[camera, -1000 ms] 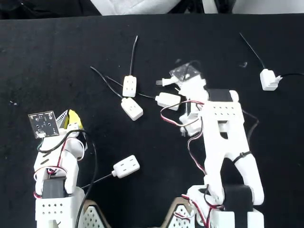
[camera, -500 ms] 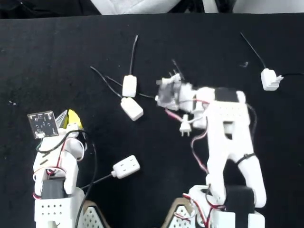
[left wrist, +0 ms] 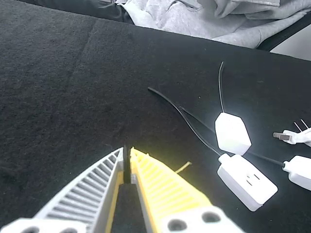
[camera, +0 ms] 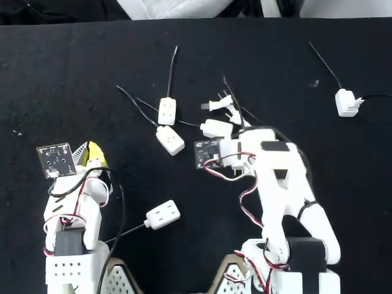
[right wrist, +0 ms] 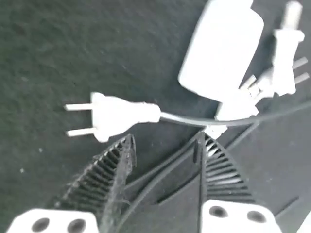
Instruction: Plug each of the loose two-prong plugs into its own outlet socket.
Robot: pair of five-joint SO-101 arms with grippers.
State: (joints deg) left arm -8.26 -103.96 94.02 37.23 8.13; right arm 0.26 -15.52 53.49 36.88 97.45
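Plug (right wrist: 114, 119) lies flat on the table (right wrist: 48, 48) just ahead of the right gripper (right wrist: 165, 138), prongs pointing away from its cable (right wrist: 194, 120). It isn't gripped. The jaws stand wide, the plug body sits just off one fingertip, and the cable runs across past the other. Beyond it there's a white socket (right wrist: 221, 46) with a second plug (right wrist: 286, 63) just beside it; can't tell whether those two touch.

In the high view the right arm (camera: 282, 184) leans over mid-table. Two more sockets (camera: 170, 139) sit near each other left of centre, leads trailing away. Another socket (camera: 163, 215) lies near the front, between the arms. A white adapter (camera: 346, 102) sits far right, well apart from the rest.

Left gripper (left wrist: 126, 155) has its grey and yellow fingers nearly together and holds nothing. It's over bare cloth on the left side, well apart from every plug.
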